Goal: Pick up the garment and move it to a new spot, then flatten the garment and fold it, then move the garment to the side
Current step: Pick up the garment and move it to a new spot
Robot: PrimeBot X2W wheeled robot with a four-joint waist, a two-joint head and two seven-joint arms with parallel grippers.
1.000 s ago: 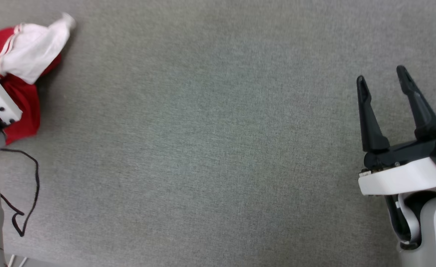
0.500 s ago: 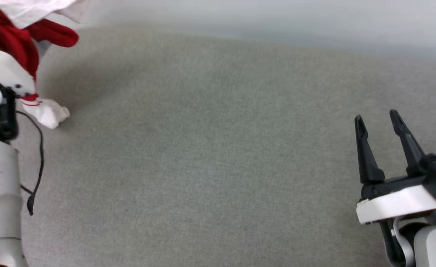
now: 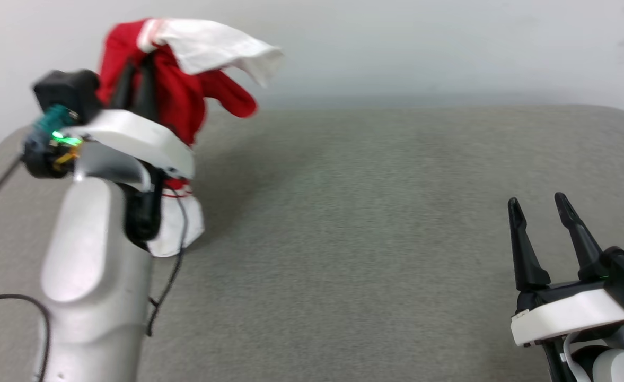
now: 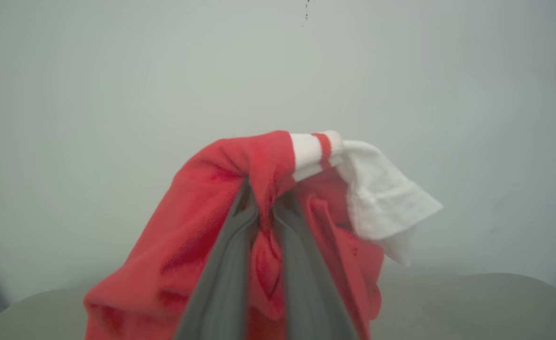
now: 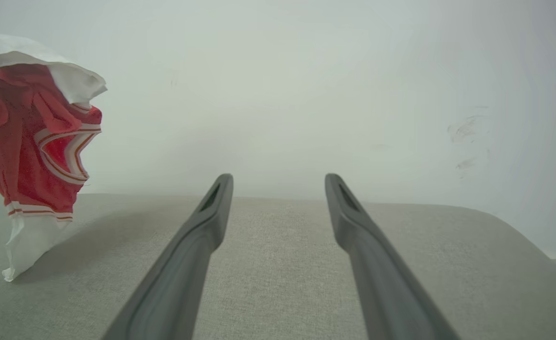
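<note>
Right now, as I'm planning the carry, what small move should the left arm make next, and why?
Probably swing the jersey rightward over the grey fabric surface: the left claw is shut on its red fold, it hangs bunched with one white sleeve touching down, and the right claw stands open.

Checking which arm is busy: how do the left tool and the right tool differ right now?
The left tool is shut on the garment; the right tool is open and holds nothing. The left tool is raised, with the garment hanging from it toward the table; the right tool is also raised over the table at the lower right of the head view. Both have two long dark fingers.
</note>
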